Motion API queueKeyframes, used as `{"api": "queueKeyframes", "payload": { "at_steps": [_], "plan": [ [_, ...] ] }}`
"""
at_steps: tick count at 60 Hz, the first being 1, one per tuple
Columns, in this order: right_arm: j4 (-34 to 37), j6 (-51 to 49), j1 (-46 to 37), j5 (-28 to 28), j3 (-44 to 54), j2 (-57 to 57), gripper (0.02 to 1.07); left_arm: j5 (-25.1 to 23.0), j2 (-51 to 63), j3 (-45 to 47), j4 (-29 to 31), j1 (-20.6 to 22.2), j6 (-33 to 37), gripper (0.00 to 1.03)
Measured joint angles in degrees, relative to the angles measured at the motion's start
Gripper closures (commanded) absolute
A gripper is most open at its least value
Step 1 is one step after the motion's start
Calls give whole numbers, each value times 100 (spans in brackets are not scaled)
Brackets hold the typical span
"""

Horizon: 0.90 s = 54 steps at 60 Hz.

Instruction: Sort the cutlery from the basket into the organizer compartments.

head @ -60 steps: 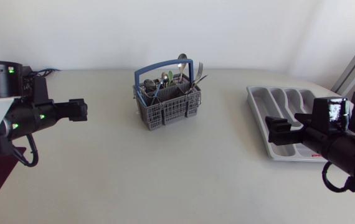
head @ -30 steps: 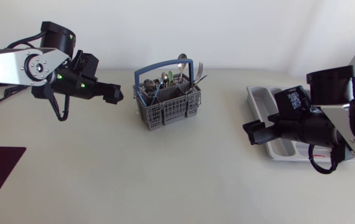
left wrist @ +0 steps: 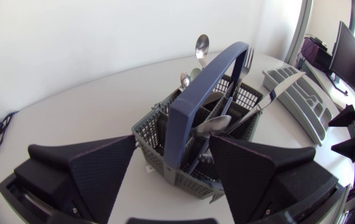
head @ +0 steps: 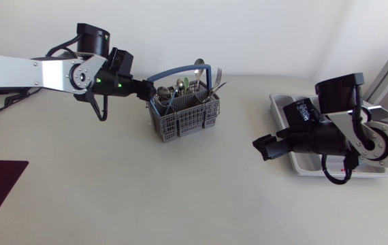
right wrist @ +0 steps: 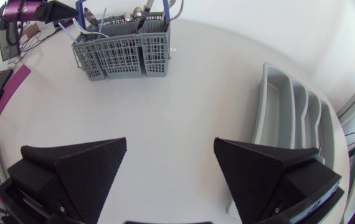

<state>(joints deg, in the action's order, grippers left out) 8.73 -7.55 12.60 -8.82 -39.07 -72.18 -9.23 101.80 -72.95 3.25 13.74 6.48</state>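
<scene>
1. Two tools are at work and neither holds anything. The left tool (left wrist: 172, 144) has its fingers spread wide, and so does the right tool (right wrist: 170, 144).
2. The left tool sits at the end of the basket (head: 180, 116) nearest its own arm. Its fingers stand either side of the blue handle (left wrist: 196, 93) without touching it. This looks like a line-up for a first pick.
3. The cutlery (head: 197, 78) stands on end in the basket, with spoon bowls and fork tines above the rim. That leaves parts proud enough to pinch.
4. The organizer (right wrist: 283, 124) lies well apart from the basket, on the right arm's side of the bench (head: 180, 184). No cutlery shows in its compartments, so sorting seems barely begun.
5. The right tool hovers over bare bench just beside the organizer, on the basket's side of it. It is probably placed there to wait within reach of the compartments.
</scene>
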Motion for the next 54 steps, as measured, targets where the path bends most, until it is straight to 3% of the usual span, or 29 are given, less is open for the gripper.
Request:
{"api": "queueKeyframes", "payload": {
  "at_steps": [15,23,31,54],
  "plan": [
    [-144,-66,87,-2,-186,-304,7,2,280,-136,-295,7,7,40],
    [-153,-66,155,2,-321,-472,7,-107,313,-149,-404,7,9,74],
    [-166,-68,216,2,-365,-522,7,-127,367,-177,-487,22,7,98],
    [-160,-149,236,7,-369,-509,7,-278,356,-131,-444,35,328,100]
  ]
}}
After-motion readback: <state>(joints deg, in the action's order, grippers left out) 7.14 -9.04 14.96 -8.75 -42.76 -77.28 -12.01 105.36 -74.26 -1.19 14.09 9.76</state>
